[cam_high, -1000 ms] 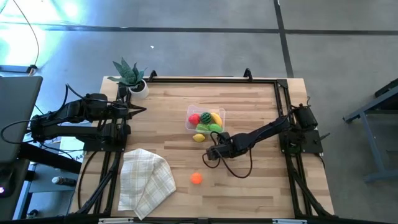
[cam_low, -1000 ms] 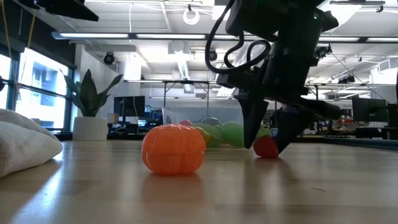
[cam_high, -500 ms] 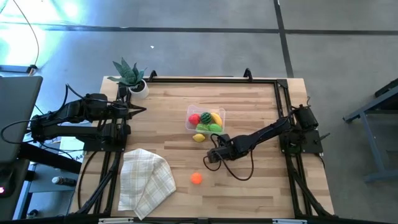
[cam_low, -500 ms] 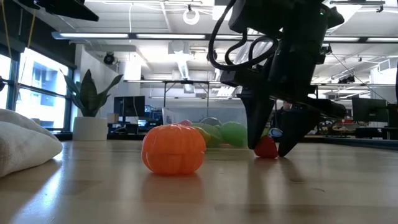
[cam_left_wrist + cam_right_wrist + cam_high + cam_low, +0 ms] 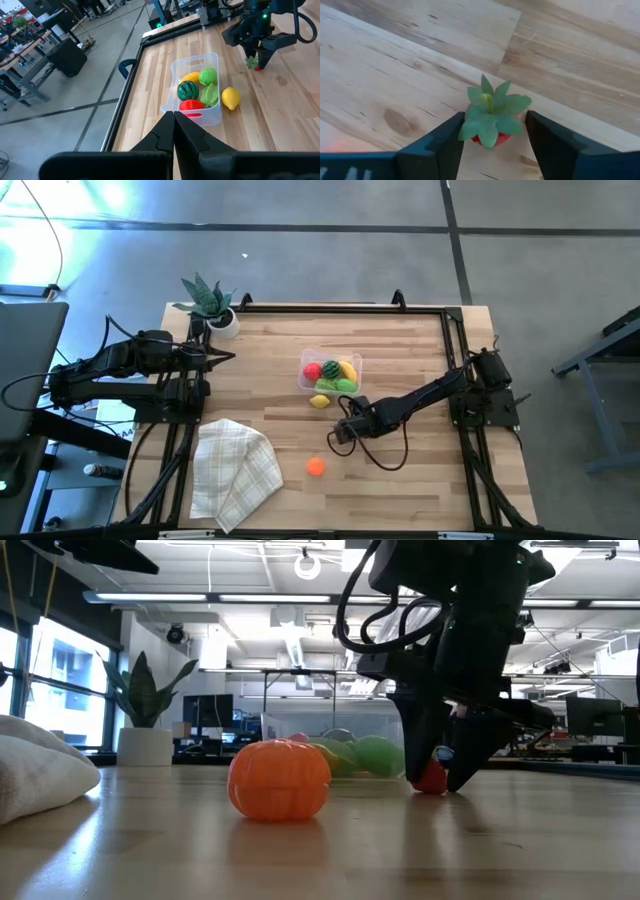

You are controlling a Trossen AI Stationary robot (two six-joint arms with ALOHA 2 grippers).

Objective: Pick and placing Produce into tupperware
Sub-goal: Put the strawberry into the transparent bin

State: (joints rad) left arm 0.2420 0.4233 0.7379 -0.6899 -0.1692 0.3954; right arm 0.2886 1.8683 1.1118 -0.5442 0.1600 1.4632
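text: none legible | labels: none | brands: none | numbers: none | signs: none readable in any view

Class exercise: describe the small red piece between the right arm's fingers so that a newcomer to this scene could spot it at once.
Start at the clear tupperware mid-table, then follow the right arm down to its gripper just in front of the tub. Between its fingers, on the wood, sits a strawberry: small, red, with a green leafy top, unlike the orange piece and lemon nearby.

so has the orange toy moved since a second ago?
No. The orange toy sits at the same spot beside the checked cloth, short of the right gripper.
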